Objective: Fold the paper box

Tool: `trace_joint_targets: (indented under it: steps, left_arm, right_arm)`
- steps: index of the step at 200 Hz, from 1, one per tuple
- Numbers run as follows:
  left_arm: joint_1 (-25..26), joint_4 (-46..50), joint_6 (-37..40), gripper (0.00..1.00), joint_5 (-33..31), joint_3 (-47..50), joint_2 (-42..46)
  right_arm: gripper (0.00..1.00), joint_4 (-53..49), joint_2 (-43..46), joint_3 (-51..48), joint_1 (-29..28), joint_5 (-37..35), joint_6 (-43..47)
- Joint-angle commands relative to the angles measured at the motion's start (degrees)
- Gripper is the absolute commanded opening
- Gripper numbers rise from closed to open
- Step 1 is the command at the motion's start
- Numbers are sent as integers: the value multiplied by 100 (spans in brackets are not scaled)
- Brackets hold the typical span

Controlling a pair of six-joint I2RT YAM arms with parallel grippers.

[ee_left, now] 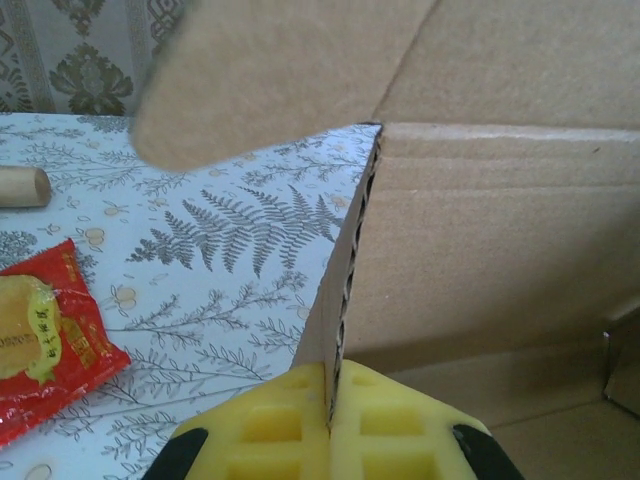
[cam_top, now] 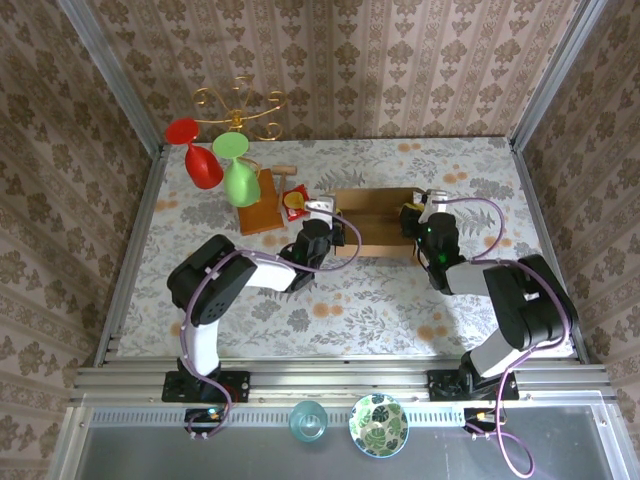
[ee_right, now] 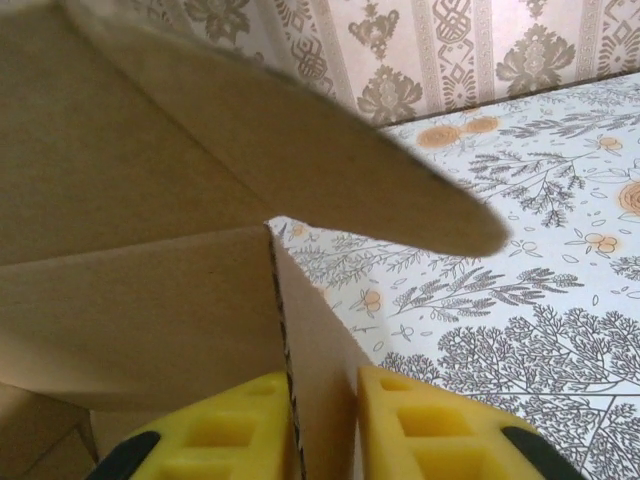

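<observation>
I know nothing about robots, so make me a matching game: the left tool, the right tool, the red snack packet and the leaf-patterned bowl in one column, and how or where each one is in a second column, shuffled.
Column one
1. left tool
2. right tool
3. red snack packet
4. leaf-patterned bowl

Column two
A. on the grey ledge beside a bluish glass
B. open, straddling a wall of the paper box
C. flat on the table near the wooden stand
D. pinched shut on a paper box wall

Pairs: 1-D, 2-B, 3-C, 4-A
</observation>
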State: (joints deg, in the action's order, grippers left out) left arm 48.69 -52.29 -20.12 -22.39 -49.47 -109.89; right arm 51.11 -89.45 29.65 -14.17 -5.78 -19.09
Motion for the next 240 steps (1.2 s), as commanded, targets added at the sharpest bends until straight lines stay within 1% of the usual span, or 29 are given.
trace_joint_targets:
  steps: [1,22,43,50,75,106,133,146,170,196,209,218,230,240]
  left_arm:
    - [166,-191,-43,0,139,116,13]
    - [228,-185,-1,0,98,158,-22]
    - [281,-112,117,0,20,161,-52]
    - [295,-65,150,0,7,153,-50]
    - [350,96,313,0,-70,144,-50]
    - [439,267,524,0,-113,85,-92]
    - [485,336,579,0,-221,59,-129]
    - [499,359,579,0,-243,38,-153]
    - [510,388,594,0,-255,17,-189]
    - [528,405,592,0,-283,28,-200]
    - [546,405,584,0,-292,40,-203]
    - [556,407,579,0,-301,42,-200]
    - [563,417,571,0,-312,61,-200]
    - [576,413,562,0,-327,69,-191]
  right_arm:
    - [24,-573,452,31,-68,-91,-499]
    - [27,-1485,798,212,-85,-175,-926]
    - [30,-1939,929,209,-79,-205,-1321]
    - [31,-2095,1141,191,-85,-187,-1406]
    - [39,-2602,1479,105,-69,-168,-1695]
    - [49,-3476,2095,168,-68,-141,-2093]
    - [54,-4392,2683,293,-68,-125,-2533]
    - [54,-4773,2977,324,-82,-70,-2811]
    - [54,-5599,3581,442,-100,-93,-3590]
    - [53,-6583,4002,967,-132,-402,-4276]
    - [51,-7110,3960,1376,-141,-523,-4795]
    - [50,-7401,3821,1670,-138,-478,-5235]
    - [50,-7704,3544,1999,-166,-305,-6018]
    - [50,-7753,3299,2198,-275,-185,-6723]
